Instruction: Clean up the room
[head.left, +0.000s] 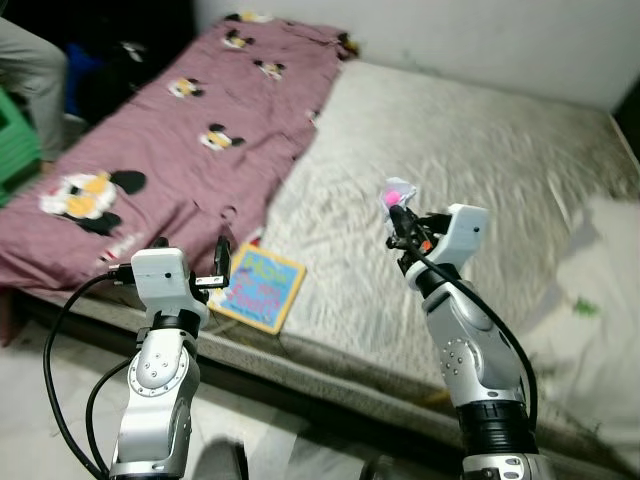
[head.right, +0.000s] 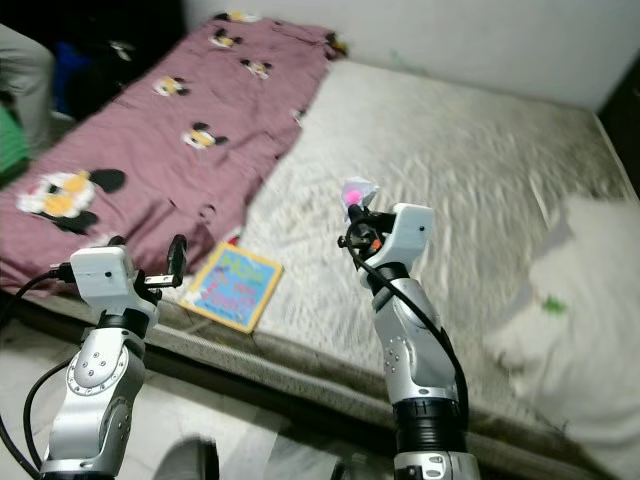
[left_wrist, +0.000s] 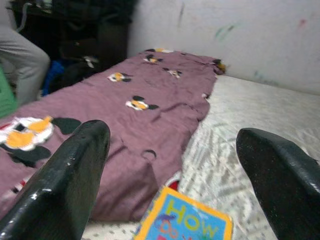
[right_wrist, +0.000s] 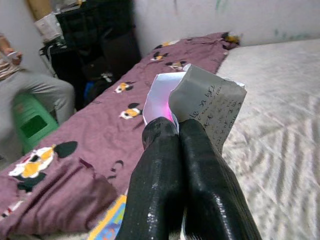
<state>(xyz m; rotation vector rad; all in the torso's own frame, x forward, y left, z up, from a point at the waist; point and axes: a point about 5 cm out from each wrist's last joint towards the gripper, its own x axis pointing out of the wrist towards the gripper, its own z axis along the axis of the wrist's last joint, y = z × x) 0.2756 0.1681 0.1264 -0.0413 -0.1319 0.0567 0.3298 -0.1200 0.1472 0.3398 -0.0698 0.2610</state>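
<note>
mattress (head.left: 480, 150): book (head.left: 258, 288) reads "how"; right gripper (right_wrist: 176, 131) pinches wrapper (right_wrist: 200, 102).

A low, wide mattress in pale grey quilted fabric (head.left: 470, 170) lies against a scuffed white wall (head.left: 500, 40), with pale tiled floor (head.left: 40, 400) along its near edge.

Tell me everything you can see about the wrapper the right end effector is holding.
The wrapper is a small crumpled piece of thin packaging, silvery-white on one face with dark printed text, glowing pink where it folds near the grip. It looks like folded paper. The right end effector pinches its lower edge between shut fingers, so it stands up above the fingertips, held in the air over the pale mattress. Nothing else touches it.
</note>
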